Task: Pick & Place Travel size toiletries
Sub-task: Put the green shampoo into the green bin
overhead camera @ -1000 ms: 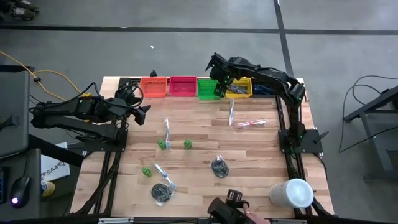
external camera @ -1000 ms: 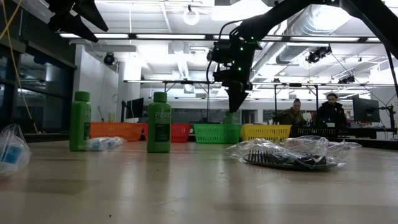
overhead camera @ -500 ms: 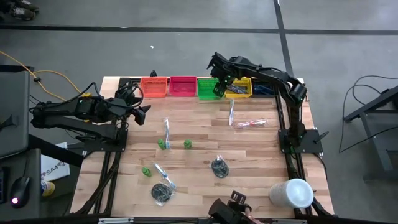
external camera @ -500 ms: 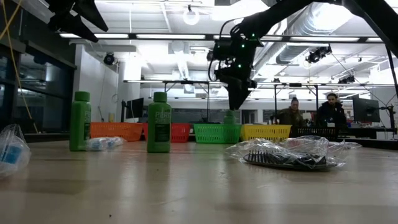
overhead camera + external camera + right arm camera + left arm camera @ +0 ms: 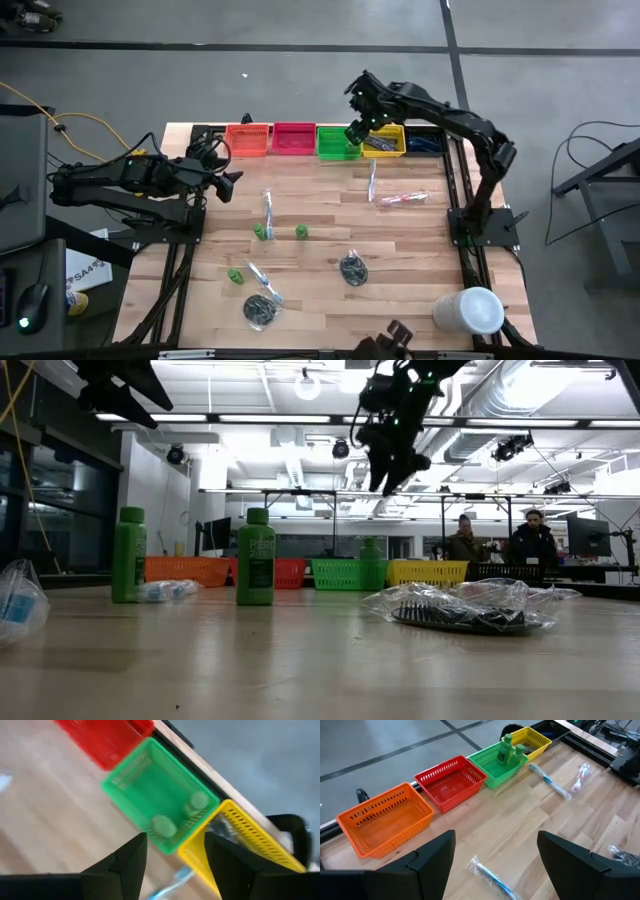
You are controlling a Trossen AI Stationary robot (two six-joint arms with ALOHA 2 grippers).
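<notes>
Two stubby green bottles [image 5: 162, 826] [image 5: 198, 801] stand in the green bin [image 5: 336, 142]; one bottle top [image 5: 371, 547] shows in the low view. My right gripper [image 5: 360, 128] hangs open, high above the edge between the green and yellow bins, touching nothing. Three more green bottles [image 5: 261, 232] [image 5: 301, 232] [image 5: 235, 275] stand on the table. Wrapped toothbrushes [image 5: 268, 208] [image 5: 372, 180] [image 5: 405, 199] and dark round bundles [image 5: 352, 268] [image 5: 260, 310] lie flat on it. My left gripper [image 5: 228, 178] waits open over the table's left side.
Orange [image 5: 249, 139], red [image 5: 294, 138], green and yellow [image 5: 385, 143] bins line the far edge. A large white cylinder [image 5: 470, 310] stands at the near right corner. A wrapped comb [image 5: 465, 615] lies close to the low camera. People sit in the room behind [image 5: 532, 542].
My right gripper has risen well clear of the green bin and drifted slightly toward the far edge. The green bottle beneath it stays standing in the bin. The left arm has kept still.
</notes>
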